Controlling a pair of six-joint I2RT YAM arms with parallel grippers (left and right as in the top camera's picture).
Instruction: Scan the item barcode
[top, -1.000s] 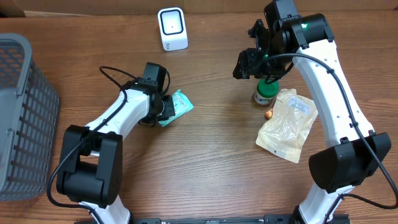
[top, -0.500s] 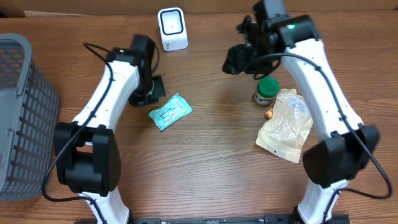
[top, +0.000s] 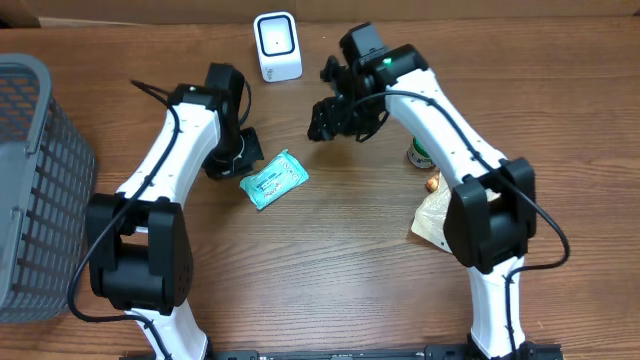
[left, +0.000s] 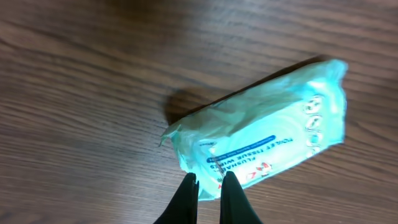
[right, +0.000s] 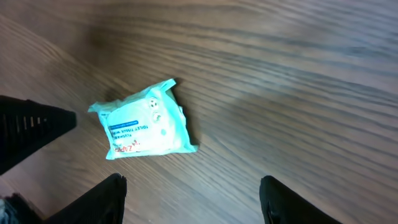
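The item, a teal packet of wipes (top: 273, 180), lies flat on the wooden table, label up; no barcode shows. My left gripper (top: 240, 150) sits just left of it, shut and empty. In the left wrist view its fingertips (left: 208, 183) point at the near edge of the packet (left: 267, 134). My right gripper (top: 335, 115) hovers above and to the right of the packet, open with nothing between its fingers. The right wrist view has the packet (right: 146, 127) ahead and left of the wide-apart right gripper (right: 194, 193). The white scanner (top: 277, 45) stands at the back.
A grey basket (top: 30, 180) fills the left edge. To the right, partly under my right arm, are a green-lidded jar (top: 420, 154), a small orange thing (top: 432, 183) and a clear plastic pouch (top: 432, 218). The left gripper's dark finger (right: 31, 127) shows beside the packet.
The left gripper has drawn back from the packet, which shifted slightly left. The right arm has swung left from above the jar towards the packet, its jaws a little wider.
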